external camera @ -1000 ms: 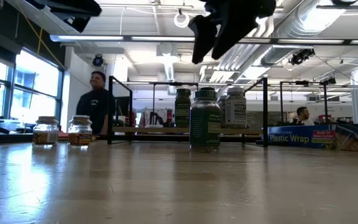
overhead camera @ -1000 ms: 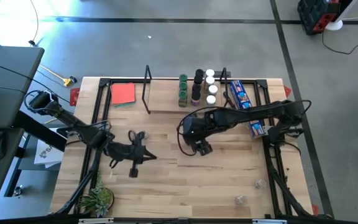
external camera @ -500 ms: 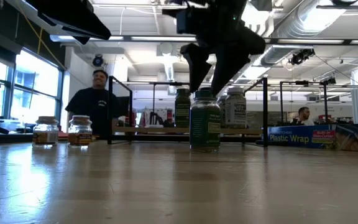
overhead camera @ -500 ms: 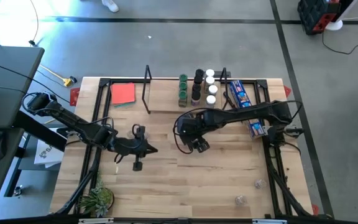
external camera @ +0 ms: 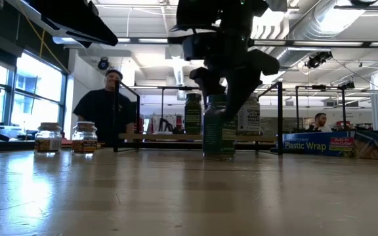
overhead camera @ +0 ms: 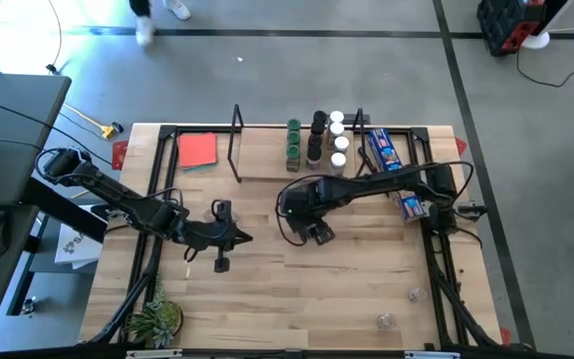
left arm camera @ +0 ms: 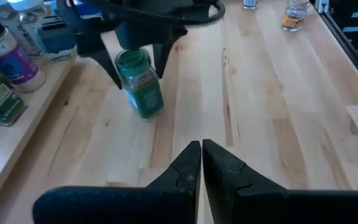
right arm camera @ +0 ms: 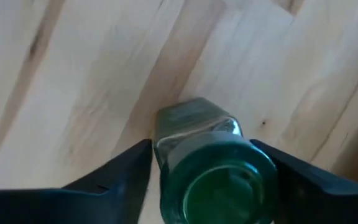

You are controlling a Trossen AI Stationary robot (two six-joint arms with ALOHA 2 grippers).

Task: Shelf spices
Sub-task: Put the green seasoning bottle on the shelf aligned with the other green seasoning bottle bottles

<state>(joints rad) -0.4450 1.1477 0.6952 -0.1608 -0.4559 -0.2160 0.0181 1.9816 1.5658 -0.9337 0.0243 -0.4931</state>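
A green-lidded spice jar (external camera: 219, 134) stands upright on its base on the bare table, near the middle. My right gripper (overhead camera: 312, 231) hangs over it, pointing down and open, one finger on each side of the lid (right arm camera: 216, 180). From above, this gripper hides the jar. My left gripper (left arm camera: 201, 148) is shut and empty, hovering left of the jar (left arm camera: 138, 84) and pointing toward it. The shelf (overhead camera: 267, 152), at the far edge, carries several more jars (overhead camera: 316, 138) standing in rows. My right gripper comes at the jar from above, and its fingers (right arm camera: 135, 168) flank the green lid. The jar stands upright on the table. I cannot tell whether the fingers touch the lid.
A blue packet (overhead camera: 392, 165) lies right of the shelf, a red card (overhead camera: 197, 150) to its left. Two small jars (overhead camera: 417, 294) stand near the table's near right corner. A plant (overhead camera: 157, 321) sits at the near left corner. A person (external camera: 107, 108) stands beyond the table.
My right gripper has come down from above the green-lidded jar until its fingers stand on either side of the lid. The jar has stayed where it was.
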